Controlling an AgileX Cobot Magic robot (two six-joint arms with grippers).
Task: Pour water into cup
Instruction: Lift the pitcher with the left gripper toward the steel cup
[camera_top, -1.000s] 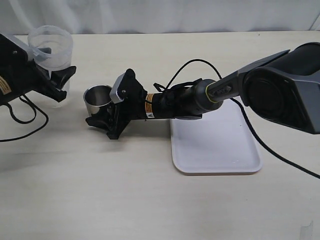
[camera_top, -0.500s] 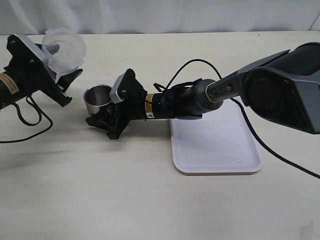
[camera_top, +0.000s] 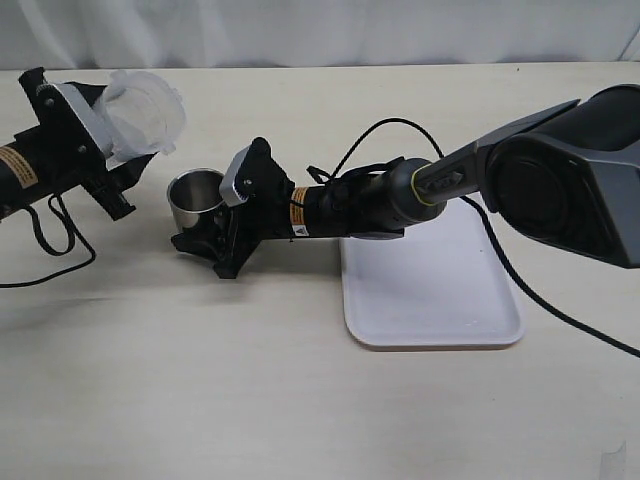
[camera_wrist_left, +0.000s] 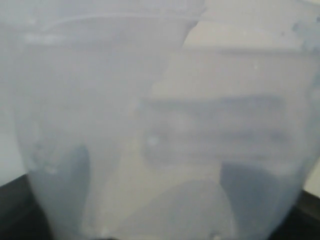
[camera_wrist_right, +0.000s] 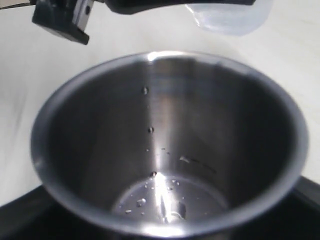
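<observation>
while the white tray (camera_top: 440, 300) lies nearest, past it the right gripper (camera_top: 205, 225) is clamped round the steel cup (camera_top: 193, 195), only drops of water (camera_wrist_right: 165, 200) in its bottom. farthest back, the left gripper (camera_top: 128, 165) pinches a cloudy plastic container (camera_top: 145, 115) tipped toward the cup.

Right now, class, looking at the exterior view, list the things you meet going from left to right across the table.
left arm → translucent container, tilted → steel cup → white tray
</observation>
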